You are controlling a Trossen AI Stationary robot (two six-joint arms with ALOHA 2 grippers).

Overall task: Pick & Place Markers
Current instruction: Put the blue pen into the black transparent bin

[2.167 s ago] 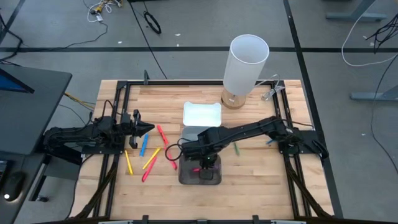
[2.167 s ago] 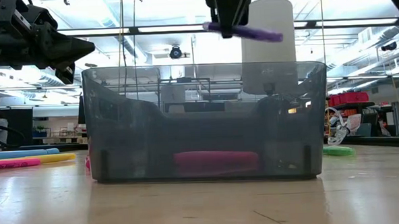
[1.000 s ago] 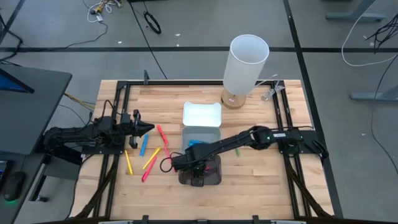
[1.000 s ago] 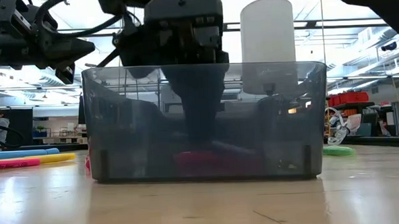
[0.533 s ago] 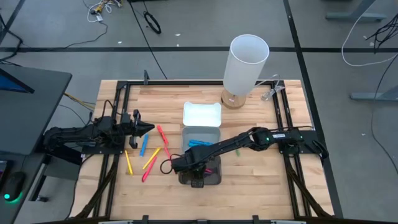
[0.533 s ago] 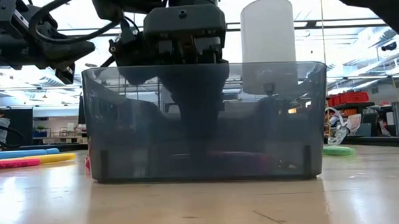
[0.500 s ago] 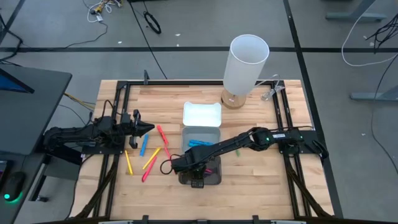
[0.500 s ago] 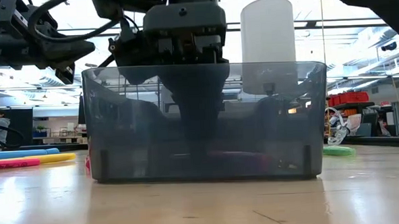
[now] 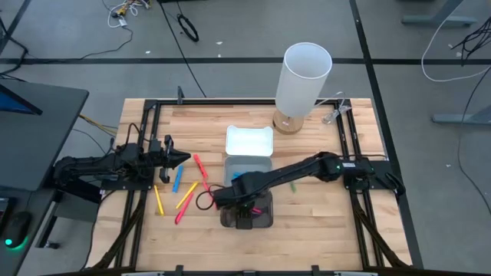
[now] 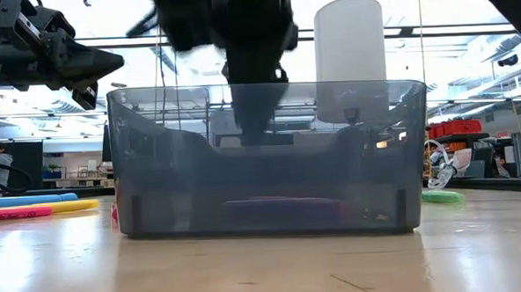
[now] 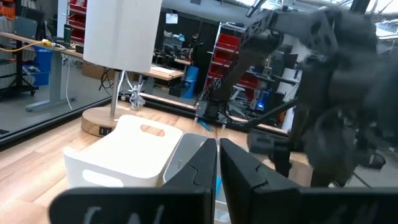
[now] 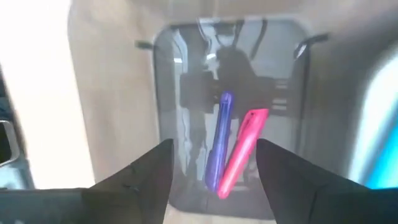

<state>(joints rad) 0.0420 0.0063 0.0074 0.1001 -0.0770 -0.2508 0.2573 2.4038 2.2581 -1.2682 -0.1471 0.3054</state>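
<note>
Your right claw [image 12: 211,168] hung spread wide and empty just above the grey bin [image 9: 247,216], where the purple marker [image 12: 217,138] and pink marker [image 12: 241,148] lay side by side, the purple one likely just dropped. Beside the bin, more markers [image 9: 186,195] lay loose on the counter [image 9: 322,222]. Your left claw [image 9: 181,159], pinched shut, waited beyond them.

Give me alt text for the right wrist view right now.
Open right gripper looks straight down into the grey bin, where a purple marker and a pink marker lie side by side on the bottom. Neither finger touches them.
</note>
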